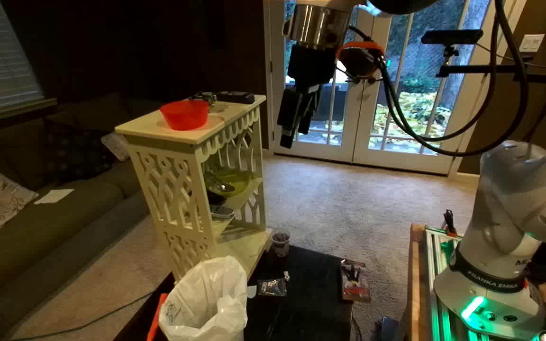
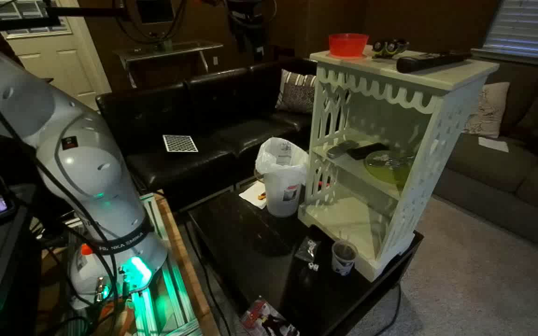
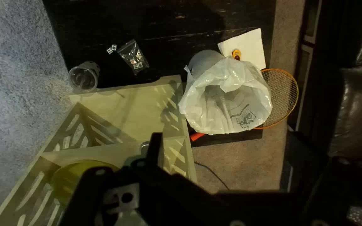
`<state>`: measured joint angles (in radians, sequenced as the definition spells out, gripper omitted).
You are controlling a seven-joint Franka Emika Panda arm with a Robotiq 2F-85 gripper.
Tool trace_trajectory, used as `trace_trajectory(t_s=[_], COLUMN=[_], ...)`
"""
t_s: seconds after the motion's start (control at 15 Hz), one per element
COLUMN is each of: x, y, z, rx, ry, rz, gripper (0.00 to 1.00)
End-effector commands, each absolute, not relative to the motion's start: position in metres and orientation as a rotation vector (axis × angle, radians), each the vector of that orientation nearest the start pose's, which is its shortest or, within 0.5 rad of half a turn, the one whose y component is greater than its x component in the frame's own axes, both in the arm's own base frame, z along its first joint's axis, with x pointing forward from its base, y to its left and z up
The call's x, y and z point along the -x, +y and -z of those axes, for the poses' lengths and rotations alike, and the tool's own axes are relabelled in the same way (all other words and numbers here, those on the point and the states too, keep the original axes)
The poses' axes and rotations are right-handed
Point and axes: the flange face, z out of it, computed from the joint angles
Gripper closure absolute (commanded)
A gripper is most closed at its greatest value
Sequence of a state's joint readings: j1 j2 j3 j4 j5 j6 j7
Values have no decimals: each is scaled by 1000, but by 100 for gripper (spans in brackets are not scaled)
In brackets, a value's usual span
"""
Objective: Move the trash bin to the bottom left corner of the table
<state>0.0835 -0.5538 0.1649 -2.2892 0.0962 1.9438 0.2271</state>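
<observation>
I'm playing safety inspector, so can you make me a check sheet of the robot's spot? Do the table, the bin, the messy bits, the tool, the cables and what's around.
Surface: black table, scuffed-looking in the wrist view.
Job's things: bin upright on the table, bag-lined, beside the shelf.
Clutter: cup, baggie, two cubes and paper on the table; packet at its edge; racket partly hidden by the bin.
Tool: hangs in the air, apart from the bin; nothing seen in it; open, how far, can't tell.
Cables: hang in dark loops; cord on the carpet.
Surroundings: shelf standing on the table, red bowl on top; black sofa and glass doors beyond.
</observation>
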Motion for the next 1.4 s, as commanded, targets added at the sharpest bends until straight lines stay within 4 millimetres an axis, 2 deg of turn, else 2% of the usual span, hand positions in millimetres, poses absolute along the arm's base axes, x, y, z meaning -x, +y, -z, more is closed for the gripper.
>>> trace_trajectory(t_s=[0.0, 0.2, 0.33, 0.53, 0.67, 0.87, 0.93, 1.0, 1.07, 1.13, 1.27, 1.33], x=[-390, -390, -397, -409, -408, -402, -400, -401, -400, -401, -403, -409], y=[117, 117, 121, 135, 154, 185, 199, 181, 188, 189, 183, 182], z=[-574, -574, -564, -515, -479, -413, -399, -424, -411, -408, -414, -413], rx=[3075, 3075, 3045, 3017, 2985, 2959, 2929, 2979, 2981, 2983, 2976, 2972], ry=[31, 31, 23, 86, 145, 231, 154, 163, 149, 149, 165, 383], rz=[302, 303, 312, 251, 186, 62, 8, 71, 42, 34, 52, 99], gripper=[0, 0, 0, 0, 0, 0, 0, 0, 0, 0, 0, 0])
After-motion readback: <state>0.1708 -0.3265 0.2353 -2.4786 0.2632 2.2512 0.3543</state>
